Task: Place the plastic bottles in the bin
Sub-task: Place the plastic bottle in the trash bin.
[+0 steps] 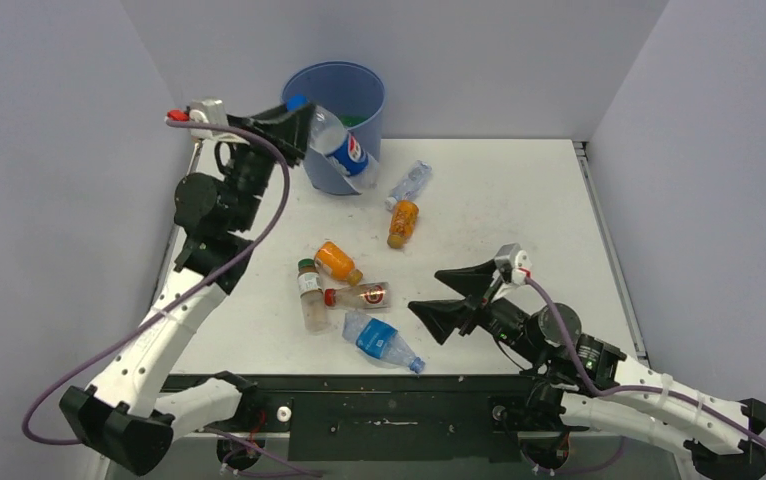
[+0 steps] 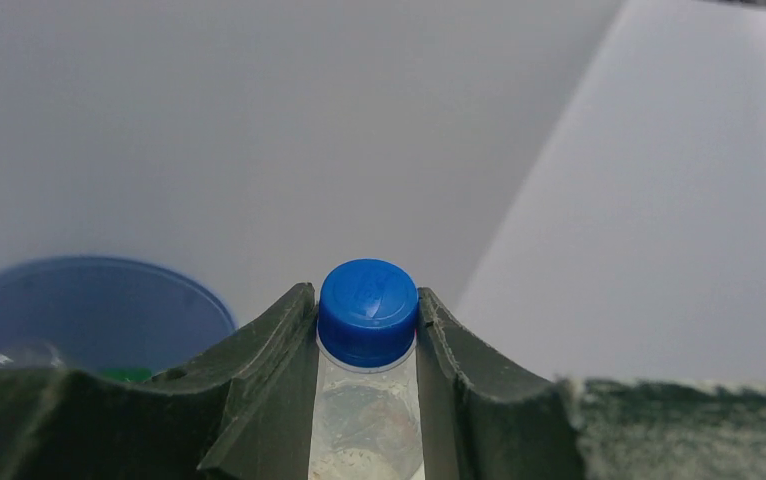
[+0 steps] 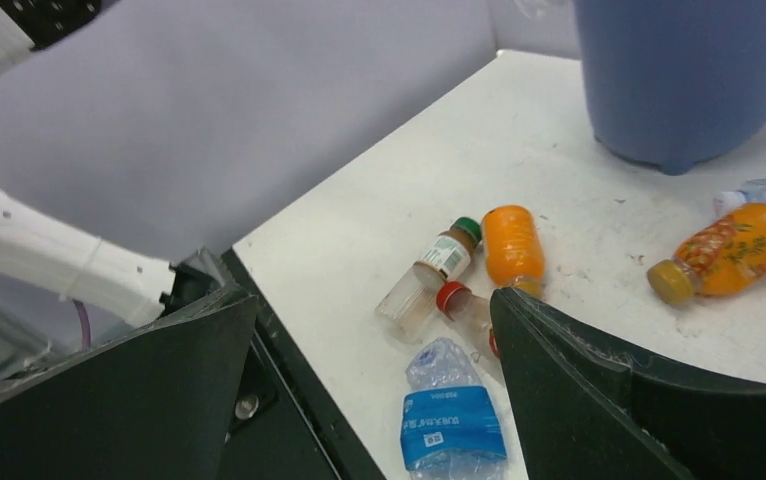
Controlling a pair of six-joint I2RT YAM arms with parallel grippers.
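My left gripper (image 1: 299,125) is raised beside the blue bin (image 1: 335,68) and shut on the neck of a clear Pepsi bottle (image 1: 347,150) that hangs tilted in the air in front of the bin. In the left wrist view the jaws clamp just below its blue cap (image 2: 367,308), with the bin (image 2: 89,310) at lower left. My right gripper (image 1: 425,290) is open and empty above the table, right of a crushed blue-label bottle (image 1: 381,340) (image 3: 454,420). Other bottles lie on the table: a red-cap one (image 1: 359,295), a green-cap one (image 1: 309,293), two orange ones (image 1: 337,261) (image 1: 403,222) and a clear one (image 1: 409,183).
The bin holds something green (image 2: 124,375) and a clear item. Grey walls close in the table on three sides. The black base rail (image 1: 389,400) runs along the near edge. In the right wrist view the bin (image 3: 684,70) stands at the far end.
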